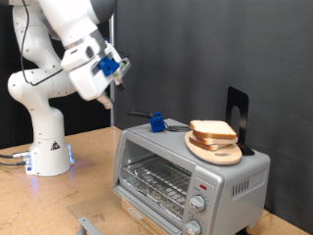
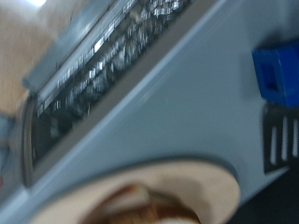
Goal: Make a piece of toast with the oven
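Note:
The silver toaster oven [image 1: 186, 176] stands at the exterior view's lower right, its wire rack showing through the open front. On its top lies a round wooden plate [image 1: 223, 156] with two stacked bread slices; the upper slice [image 1: 212, 128] is pale with a tan crust. My gripper [image 1: 118, 70] hangs in the air above and to the exterior view's left of the oven, apart from everything, with nothing seen between its fingers. The blurred wrist view shows the oven top [image 2: 177, 103], the plate rim [image 2: 201, 177] and a bit of bread [image 2: 149, 207]; the fingers do not show there.
A blue block with a black handle [image 1: 155, 121] lies on the oven top, also in the wrist view [image 2: 278, 70]. A black stand [image 1: 238, 116] rises behind the plate. Two knobs [image 1: 199, 204] sit on the oven front. The grey handle of the open oven door is above the wooden table.

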Robot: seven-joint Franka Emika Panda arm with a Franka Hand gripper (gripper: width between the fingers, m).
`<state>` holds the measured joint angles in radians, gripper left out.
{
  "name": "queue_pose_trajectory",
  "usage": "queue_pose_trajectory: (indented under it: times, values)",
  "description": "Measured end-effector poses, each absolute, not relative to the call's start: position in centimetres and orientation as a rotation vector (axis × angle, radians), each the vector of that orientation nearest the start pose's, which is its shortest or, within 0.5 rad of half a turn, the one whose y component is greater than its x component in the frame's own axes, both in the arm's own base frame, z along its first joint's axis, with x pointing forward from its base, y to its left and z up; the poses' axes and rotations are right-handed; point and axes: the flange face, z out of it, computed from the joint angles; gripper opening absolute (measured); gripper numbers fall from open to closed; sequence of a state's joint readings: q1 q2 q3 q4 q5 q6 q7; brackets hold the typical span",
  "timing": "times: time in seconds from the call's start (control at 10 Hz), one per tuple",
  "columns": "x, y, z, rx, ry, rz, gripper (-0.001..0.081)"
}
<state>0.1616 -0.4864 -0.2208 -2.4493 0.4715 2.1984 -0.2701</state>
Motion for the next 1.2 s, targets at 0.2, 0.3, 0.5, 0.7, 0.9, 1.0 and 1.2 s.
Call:
queue_pose_trajectory:
  times: [0.2,0.3,0.5,0.7,0.9,1.0,1.2]
  values:
    - [41.8,1.0,51.9,-2.62,-0.101,-0.483,0.0808]
    - [41.3,1.6,52.5,-2.616,-0.124,-0.489,0.0808]
    - [41.3,1.5,52.1,-2.628,-0.121,-0.478,0.0808]
    - [41.2,3.5,52.4,-2.64,-0.136,-0.523,0.0808]
    - [40.0,6.5,53.1,-2.644,-0.159,-0.45,0.0808]
    - [39.0,7.6,53.2,-2.652,-0.187,-0.348,0.0808]
    - [37.8,8.4,54.2,-2.656,-0.214,-0.291,0.0808]
